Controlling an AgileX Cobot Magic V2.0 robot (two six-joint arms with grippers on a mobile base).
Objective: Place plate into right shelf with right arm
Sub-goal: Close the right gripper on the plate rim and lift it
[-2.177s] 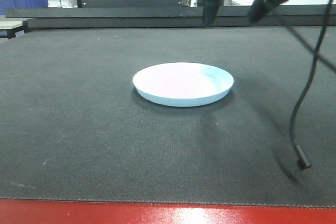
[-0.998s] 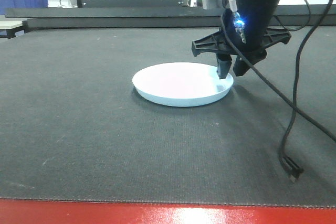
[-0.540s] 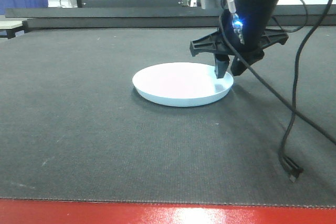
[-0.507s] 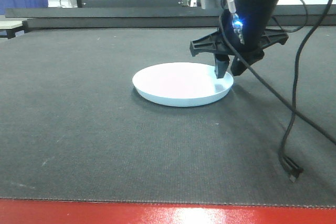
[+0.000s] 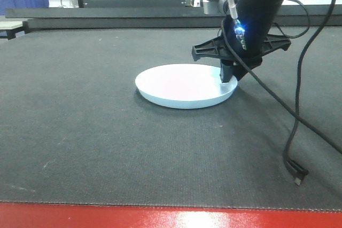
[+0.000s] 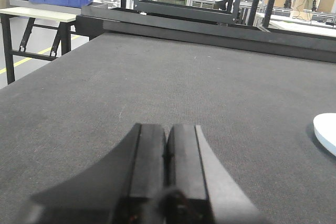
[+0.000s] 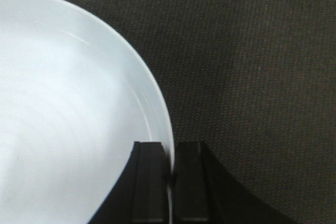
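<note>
Dark grey woven matting (image 5: 80, 132) fills the foreground, with a red strip (image 5: 160, 217) along its near edge. Near the middle lies the plate (image 5: 181, 84), white with a pale blue rim, flat on the matting. The right gripper (image 5: 228, 77) pinches the rim at the plate's 3 o'clock, one finger (image 7: 149, 182) inside, the other outside. The left gripper (image 6: 167, 150) hangs low over bare matting, its fingers pressed together on nothing; the plate's edge shows at 3 o'clock in its wrist view.

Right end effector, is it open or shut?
Shut: the right end effector clamps the plate at its rim, no gap visible.
</note>
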